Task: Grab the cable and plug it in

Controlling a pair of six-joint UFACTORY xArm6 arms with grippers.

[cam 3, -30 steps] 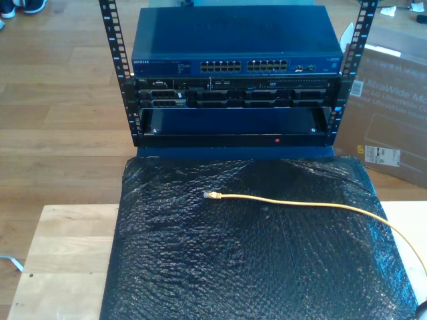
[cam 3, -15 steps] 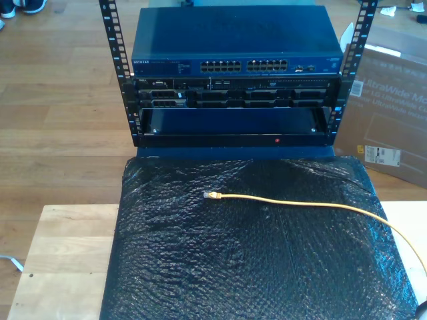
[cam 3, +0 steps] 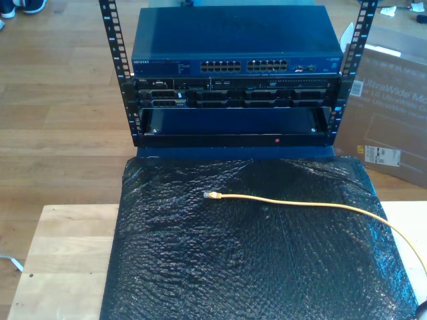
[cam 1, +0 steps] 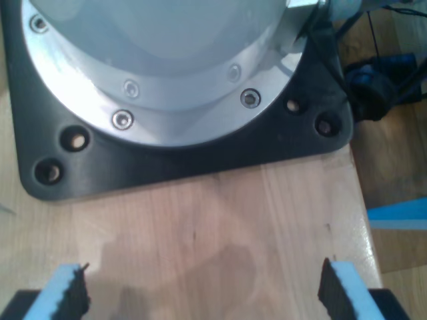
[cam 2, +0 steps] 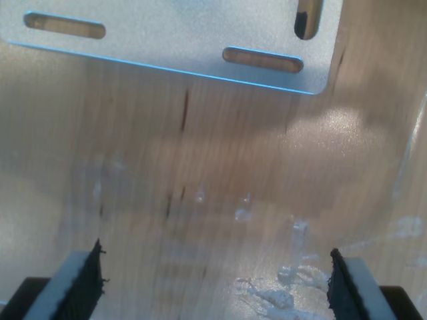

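The yellow cable (cam 3: 313,203) lies across a black bubble-wrap sheet (cam 3: 253,267) in the exterior view, running in from that view's right. Its small clear plug (cam 3: 211,195) rests near the sheet's middle, pointing toward the exterior view's left. Behind the sheet stands a rack with a blue network switch (cam 3: 237,65) showing rows of ports. My first gripper (cam 1: 203,290) is open over bare light wood, beside a black and silver arm base (cam 1: 167,87). My second gripper (cam 2: 213,280) is open over wood too, near a silver slotted plate (cam 2: 187,40). Nothing sits between either pair of fingers.
A wooden table (cam 3: 60,260) carries the sheet. The black rack frame (cam 3: 120,73) holds further dark equipment under the switch. A cardboard box (cam 3: 393,120) stands on the floor at the exterior view's right. Black cabling and a blue object (cam 1: 380,87) lie beyond the table edge.
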